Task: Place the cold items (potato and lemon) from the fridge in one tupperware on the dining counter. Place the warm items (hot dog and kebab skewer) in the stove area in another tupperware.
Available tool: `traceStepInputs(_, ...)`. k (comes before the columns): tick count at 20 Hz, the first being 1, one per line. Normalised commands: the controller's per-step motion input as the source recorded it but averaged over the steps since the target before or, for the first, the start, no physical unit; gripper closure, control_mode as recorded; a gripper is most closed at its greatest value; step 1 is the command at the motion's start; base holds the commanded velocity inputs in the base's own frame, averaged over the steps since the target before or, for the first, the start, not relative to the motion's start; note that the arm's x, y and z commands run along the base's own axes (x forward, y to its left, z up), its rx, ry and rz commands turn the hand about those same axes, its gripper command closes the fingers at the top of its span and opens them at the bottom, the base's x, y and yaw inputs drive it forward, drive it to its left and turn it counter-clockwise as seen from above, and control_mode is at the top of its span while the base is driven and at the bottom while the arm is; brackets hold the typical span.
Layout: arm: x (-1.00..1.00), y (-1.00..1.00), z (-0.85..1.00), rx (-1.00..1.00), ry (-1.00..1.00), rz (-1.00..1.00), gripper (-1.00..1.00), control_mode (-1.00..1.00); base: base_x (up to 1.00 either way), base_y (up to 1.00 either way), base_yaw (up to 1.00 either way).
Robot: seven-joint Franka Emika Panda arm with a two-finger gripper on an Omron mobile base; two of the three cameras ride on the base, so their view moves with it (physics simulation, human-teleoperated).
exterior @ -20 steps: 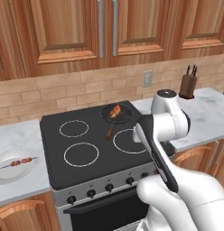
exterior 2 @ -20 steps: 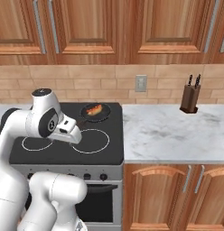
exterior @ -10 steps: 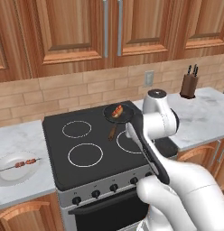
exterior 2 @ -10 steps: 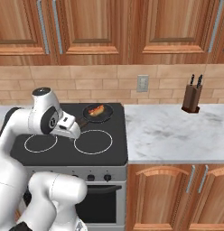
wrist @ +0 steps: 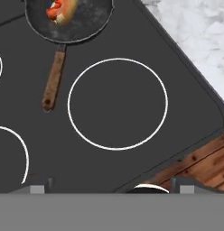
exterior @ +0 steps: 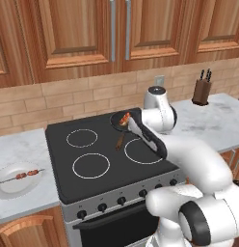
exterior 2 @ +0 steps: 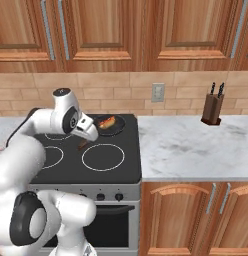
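A hot dog (exterior: 124, 118) lies in a dark frying pan (exterior: 116, 123) on the stove's back right burner; the pan's wooden handle (exterior: 120, 141) points toward the front. The right base view shows the hot dog (exterior 2: 107, 121) just right of my hand. In the hand view my gripper (wrist: 111, 188) is open and holds nothing. It hangs over the front right burner (wrist: 117, 103), with the pan (wrist: 86, 27) and hot dog (wrist: 62, 9) at the top edge. A kebab skewer (exterior: 25, 175) rests on a white plate (exterior: 6, 190) on the counter left of the stove.
A black stove top (exterior: 59, 159) with several burner rings sits between marble counters. A knife block (exterior 2: 213, 109) stands at the back of the right counter (exterior 2: 196, 150). Wooden cabinets hang above, and a wall outlet (exterior 2: 157, 92) sits behind the stove.
My arm has swung in over the stove, closer to the pan. The gripper has stayed open. The pan, hot dog and skewer have not moved.
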Motion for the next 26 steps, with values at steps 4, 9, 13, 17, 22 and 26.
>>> traceStepInputs(4, 1.0, 0.0, 0.03, 0.02, 0.0, -0.12, -1.0, -1.0, 0.0, 0.0, 0.0)
traceStepInputs(9, 1.0, 0.0, 0.29, 0.03, 0.18, -0.12, -1.0, -1.0, 0.0, 0.0, 0.0)
traceStepInputs(13, 1.0, 0.0, -0.1, 0.0, 0.06, -0.17, -1.0, -1.0, 0.0, 0.0, 0.0)
traceStepInputs(17, 1.0, 0.0, -0.26, 0.0, 0.01, -0.16, -1.0, -1.0, 0.0, 0.0, 0.0)
traceStepInputs(22, 0.81, 0.0, -0.36, 0.0, 0.0, -0.16, -1.0, -1.0, 0.0, 0.0, 0.0)
traceStepInputs(26, 0.53, 0.0, -0.39, 0.0, 0.01, -0.13, -1.0, -1.0, 0.0, 0.0, 0.0)
